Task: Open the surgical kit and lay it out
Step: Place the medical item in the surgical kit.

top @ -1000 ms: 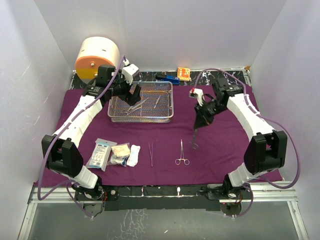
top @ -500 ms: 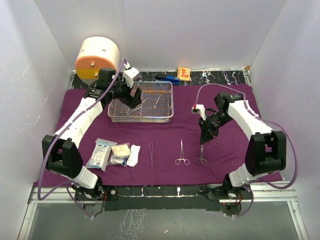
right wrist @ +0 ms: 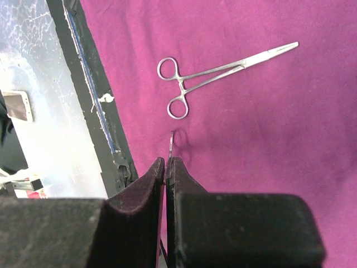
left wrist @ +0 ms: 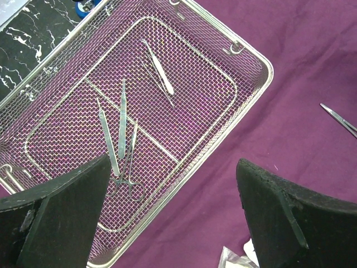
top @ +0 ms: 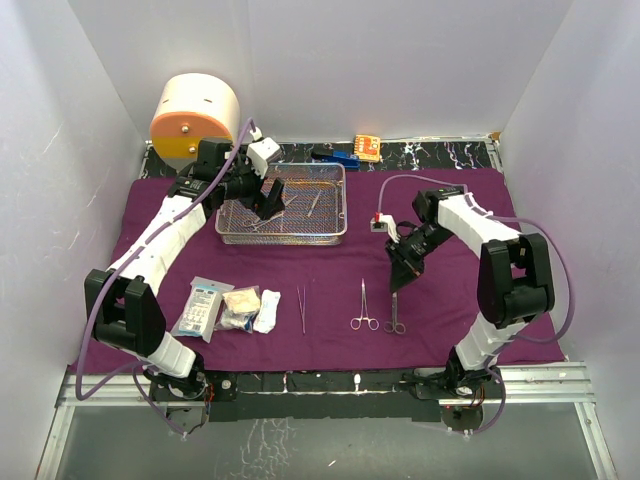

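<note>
The purple cloth (top: 450,300) lies spread flat. On it at the back stands the wire-mesh tray (top: 330,225), holding tweezers (left wrist: 159,70), two scalpels (left wrist: 109,139) and small forceps (left wrist: 131,170). My left gripper (top: 268,195) hovers open over the tray's near side, empty. Along the front lie a packet (top: 205,305), gauze (top: 240,308), tweezers (top: 301,308) and forceps (top: 364,305). My right gripper (top: 405,262) is shut on a second pair of forceps (top: 396,318). They hang rings-down just right of the laid pair, their rings (right wrist: 172,144) close above the cloth.
A cream-and-orange drum (top: 195,115) stands at the back left. A blue item (top: 338,155) and an orange item (top: 367,147) sit on the black marbled strip behind the tray. White walls close in three sides. The table's dark front edge (right wrist: 95,111) is near the right gripper.
The right gripper has carried its forceps forward and down to beside the laid forceps. The left gripper has stayed over the tray and opened slightly wider.
</note>
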Action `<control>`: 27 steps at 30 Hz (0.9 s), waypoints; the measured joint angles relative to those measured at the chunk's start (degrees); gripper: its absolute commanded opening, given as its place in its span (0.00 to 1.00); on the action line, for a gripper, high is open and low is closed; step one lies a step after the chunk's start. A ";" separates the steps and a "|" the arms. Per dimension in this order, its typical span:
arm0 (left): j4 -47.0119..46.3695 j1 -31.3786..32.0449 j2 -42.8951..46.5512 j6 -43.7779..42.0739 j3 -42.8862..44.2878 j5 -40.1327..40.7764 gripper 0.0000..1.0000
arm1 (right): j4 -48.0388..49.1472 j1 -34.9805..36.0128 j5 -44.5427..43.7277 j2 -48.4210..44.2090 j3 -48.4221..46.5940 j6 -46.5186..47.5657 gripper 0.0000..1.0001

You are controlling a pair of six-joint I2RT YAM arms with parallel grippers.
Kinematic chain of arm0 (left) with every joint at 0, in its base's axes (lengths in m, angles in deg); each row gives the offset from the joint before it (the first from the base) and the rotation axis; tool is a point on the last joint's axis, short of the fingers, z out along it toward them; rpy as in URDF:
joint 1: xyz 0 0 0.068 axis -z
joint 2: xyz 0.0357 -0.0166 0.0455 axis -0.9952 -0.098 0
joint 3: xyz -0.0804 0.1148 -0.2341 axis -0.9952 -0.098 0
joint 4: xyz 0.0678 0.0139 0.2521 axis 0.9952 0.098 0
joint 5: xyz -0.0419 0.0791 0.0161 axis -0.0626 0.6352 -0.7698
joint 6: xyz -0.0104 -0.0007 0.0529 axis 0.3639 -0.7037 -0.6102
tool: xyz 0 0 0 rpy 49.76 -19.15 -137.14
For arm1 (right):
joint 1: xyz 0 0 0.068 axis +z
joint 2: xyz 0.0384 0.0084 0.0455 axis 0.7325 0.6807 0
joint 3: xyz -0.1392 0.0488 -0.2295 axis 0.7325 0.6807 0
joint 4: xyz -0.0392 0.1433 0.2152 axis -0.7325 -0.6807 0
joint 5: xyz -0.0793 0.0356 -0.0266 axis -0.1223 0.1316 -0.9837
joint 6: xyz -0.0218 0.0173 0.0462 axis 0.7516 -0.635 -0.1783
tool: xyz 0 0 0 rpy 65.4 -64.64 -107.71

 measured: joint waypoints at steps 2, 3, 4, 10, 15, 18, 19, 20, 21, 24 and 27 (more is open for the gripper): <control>-0.04 0.00 0.00 -0.09 -0.02 -0.20 0.94 | 0.04 0.28 0.28 1.01 -0.57 0.28 0.00; -0.04 0.00 0.00 -0.15 -0.02 -0.28 0.94 | 0.04 0.33 0.39 1.51 -0.74 0.39 0.00; -0.04 0.00 0.00 -0.24 -0.02 -0.42 0.95 | 0.04 0.33 0.46 1.88 -0.85 0.46 0.00; -0.02 0.00 0.00 -0.57 -0.02 -0.55 0.96 | -0.09 0.33 0.90 3.58 -1.33 1.40 0.00; -0.02 0.00 0.00 -0.92 -0.02 -0.92 0.96 | -0.20 0.33 1.20 5.14 -2.93 1.79 0.00; 0.02 0.00 0.00 -1.09 -0.02 -1.11 0.97 | -0.20 0.33 1.55 6.45 -3.61 1.84 0.00; 0.02 0.00 0.00 -1.16 -0.02 -1.18 0.97 | -0.24 0.33 1.62 6.64 -3.69 1.86 0.00; 0.07 0.00 0.00 -1.31 -0.02 -1.25 0.97 | -0.37 0.33 1.60 6.82 -3.85 1.90 0.00; 0.11 0.00 0.00 -1.36 -0.02 -1.29 0.98 | -0.46 0.31 1.62 6.99 -3.93 1.92 0.00; 0.17 0.00 0.00 -1.53 -0.02 -1.40 0.98 | -0.61 0.33 1.64 7.63 -4.28 2.19 0.00; 0.17 0.00 0.00 -1.62 -0.02 -1.60 0.98 | -0.90 0.31 1.77 8.28 -4.70 2.62 0.00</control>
